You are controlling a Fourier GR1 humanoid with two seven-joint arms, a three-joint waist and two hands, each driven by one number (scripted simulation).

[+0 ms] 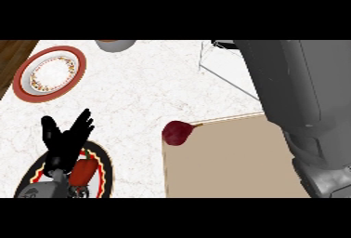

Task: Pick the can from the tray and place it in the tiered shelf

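One dark red onion-like item (rounded) sits at the tray's (226, 162) corner.

A kitchen, by its white marbled counter (151, 88) and red-rimmed dinner plate (50, 72) (patterned inside)

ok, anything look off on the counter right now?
One thing: the dark red onion-like item sits at the far left corner of the tan tray, seemingly overlapping its edge onto the counter, not squarely inside. Whether it is upright or tipped I cannot tell. The right forearm covers part of the wire shelf.
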